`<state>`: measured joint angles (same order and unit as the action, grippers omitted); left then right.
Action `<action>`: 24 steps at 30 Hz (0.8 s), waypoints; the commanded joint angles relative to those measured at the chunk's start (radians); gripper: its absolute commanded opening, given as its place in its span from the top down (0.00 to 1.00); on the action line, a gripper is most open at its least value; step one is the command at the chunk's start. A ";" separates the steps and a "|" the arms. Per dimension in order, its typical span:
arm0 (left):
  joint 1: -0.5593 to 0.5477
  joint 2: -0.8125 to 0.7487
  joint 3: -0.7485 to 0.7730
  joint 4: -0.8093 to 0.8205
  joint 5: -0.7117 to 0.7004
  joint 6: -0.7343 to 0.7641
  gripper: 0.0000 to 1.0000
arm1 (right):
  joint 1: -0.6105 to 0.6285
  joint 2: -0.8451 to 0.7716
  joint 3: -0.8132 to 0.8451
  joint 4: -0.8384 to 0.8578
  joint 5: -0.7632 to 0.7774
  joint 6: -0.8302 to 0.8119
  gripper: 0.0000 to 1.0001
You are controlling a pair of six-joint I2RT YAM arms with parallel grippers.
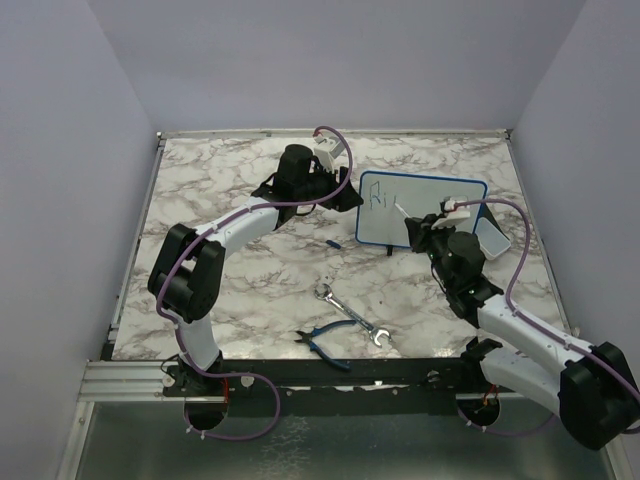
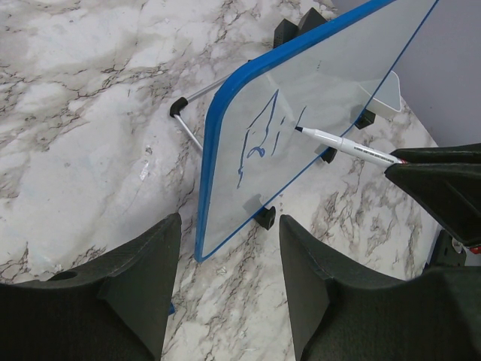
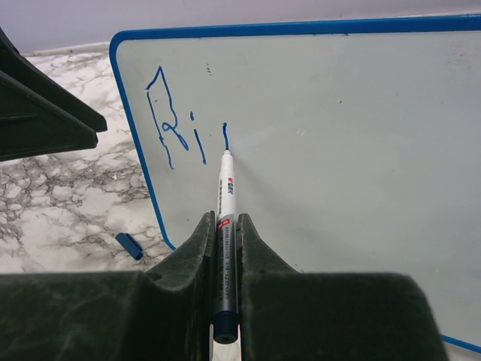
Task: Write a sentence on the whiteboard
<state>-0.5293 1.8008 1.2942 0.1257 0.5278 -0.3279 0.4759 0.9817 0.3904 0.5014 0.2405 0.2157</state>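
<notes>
Your right gripper [image 3: 225,219] pinches the pen [image 3: 226,184], tip on the board [image 3: 353,135], lengthening the sentence [image 3: 169,124]. Your left gripper [image 2: 229,222] hovers wide at the board's nine o'clock, likely to steady it.

plain pale lavender walls [image 1: 300,60] boxing in three sides, white-and-grey marble-look tabletop [image 1: 270,290], aluminium rail [image 1: 120,380] along the near edge, soft even light

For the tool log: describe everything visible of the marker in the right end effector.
The marker is slim, with a white plastic-looking barrel, red print, a dark blue rear end and a fine tip, uncapped. The right end effector clamps its rear half. It points at the whiteboard, tip touching it at the foot of a short blue stroke.
</notes>
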 commanded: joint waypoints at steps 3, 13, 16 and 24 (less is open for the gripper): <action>0.000 -0.008 0.013 0.003 0.021 0.013 0.44 | -0.006 0.016 0.005 0.005 -0.009 -0.015 0.99; -0.001 -0.008 0.014 0.002 0.021 0.012 0.44 | -0.005 -0.012 -0.008 -0.022 0.019 -0.014 0.99; -0.001 -0.008 0.016 0.002 0.021 0.012 0.44 | -0.005 -0.005 -0.013 -0.019 0.004 -0.005 1.00; 0.000 -0.006 0.017 0.003 0.023 0.010 0.44 | -0.005 -0.016 -0.025 -0.031 0.030 0.003 0.99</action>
<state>-0.5293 1.8008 1.2942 0.1257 0.5278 -0.3279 0.4759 0.9779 0.3885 0.4961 0.2356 0.2161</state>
